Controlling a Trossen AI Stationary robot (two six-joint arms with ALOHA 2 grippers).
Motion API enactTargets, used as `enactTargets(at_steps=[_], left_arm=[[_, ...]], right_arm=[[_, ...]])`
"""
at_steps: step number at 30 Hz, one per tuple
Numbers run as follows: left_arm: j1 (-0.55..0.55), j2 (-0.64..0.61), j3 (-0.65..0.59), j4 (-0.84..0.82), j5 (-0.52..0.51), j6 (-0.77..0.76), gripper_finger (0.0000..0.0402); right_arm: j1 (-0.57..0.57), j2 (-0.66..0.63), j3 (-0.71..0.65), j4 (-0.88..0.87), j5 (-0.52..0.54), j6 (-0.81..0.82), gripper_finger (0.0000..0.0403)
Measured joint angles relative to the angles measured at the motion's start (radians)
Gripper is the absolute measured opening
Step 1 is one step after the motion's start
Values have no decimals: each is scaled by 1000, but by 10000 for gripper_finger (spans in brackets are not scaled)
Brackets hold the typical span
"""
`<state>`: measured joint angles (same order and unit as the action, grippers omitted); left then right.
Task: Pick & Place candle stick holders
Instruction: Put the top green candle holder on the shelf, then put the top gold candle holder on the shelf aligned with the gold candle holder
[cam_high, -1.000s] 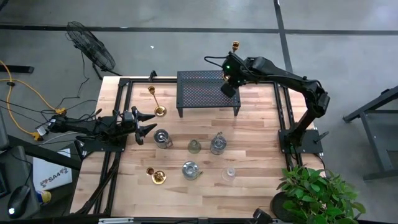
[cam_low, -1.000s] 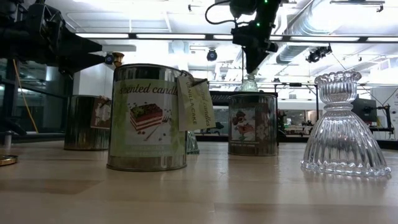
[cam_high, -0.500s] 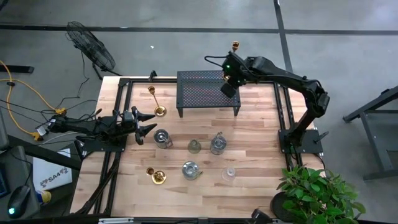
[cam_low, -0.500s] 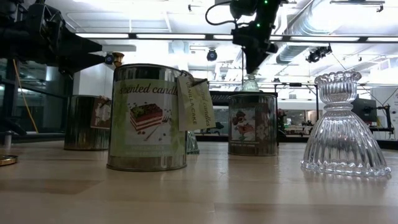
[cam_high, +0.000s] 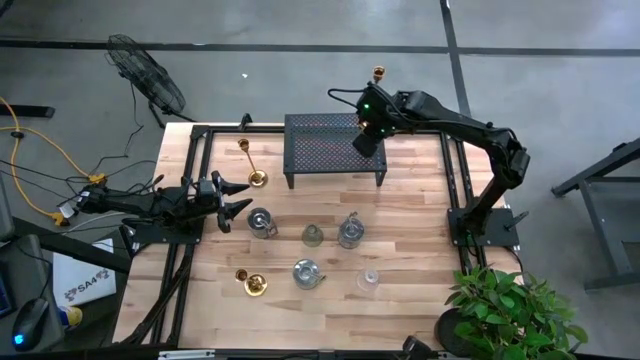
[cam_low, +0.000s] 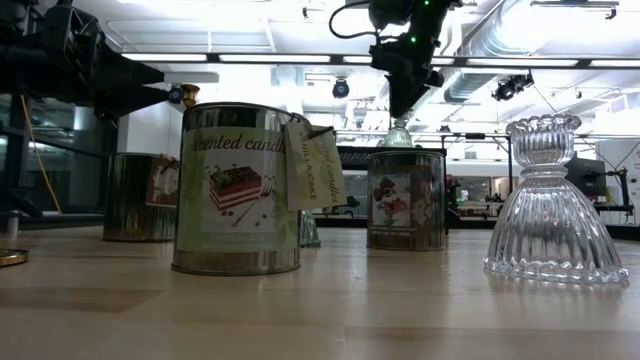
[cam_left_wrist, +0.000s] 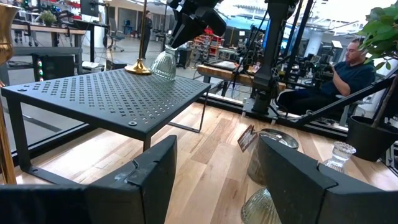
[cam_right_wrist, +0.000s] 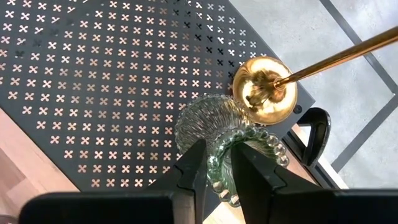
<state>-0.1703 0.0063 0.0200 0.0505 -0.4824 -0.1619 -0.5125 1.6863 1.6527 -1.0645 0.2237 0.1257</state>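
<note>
- Your right gripper hangs above the back right corner of the black mesh stand, upper middle of the high view, its fingers straddling the neck of a clear glass holder that stands on the mesh.
- In the right wrist view the fingers sit on either side of the glass; whether they pinch it or have just let go, you cannot tell.
- A brass stick holder stands just beside the glass, its round base on the same corner.
- This looks like the placing step for that glass holder: confirm release, then lift straight up, clear of the brass stem.
- Your left gripper waits at the table's left edge with its fingers spread, holding nothing.
- Two brass holders and more glass ones remain on the wood.
</note>
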Motion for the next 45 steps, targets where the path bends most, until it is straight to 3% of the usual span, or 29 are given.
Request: enactTargets(at_steps=[4,14,19,25,30,45], left_arm=[[0,0,0,0,0,0,218],[0,0,0,0,0,0,218],[0,0,0,0,0,0,218],[0,0,0,0,0,0,218],[0,0,0,0,0,0,218],[0,0,0,0,0,0,218]], right_arm=[[0,0,0,0,0,0,82],[0,0,0,3,9,4,180],[0,1,0,25,9,5,205],[6,1,0,43,-4,5,213],[15,1,0,47,-77,5,213],[15,-29,0,68,-16,5,213]])
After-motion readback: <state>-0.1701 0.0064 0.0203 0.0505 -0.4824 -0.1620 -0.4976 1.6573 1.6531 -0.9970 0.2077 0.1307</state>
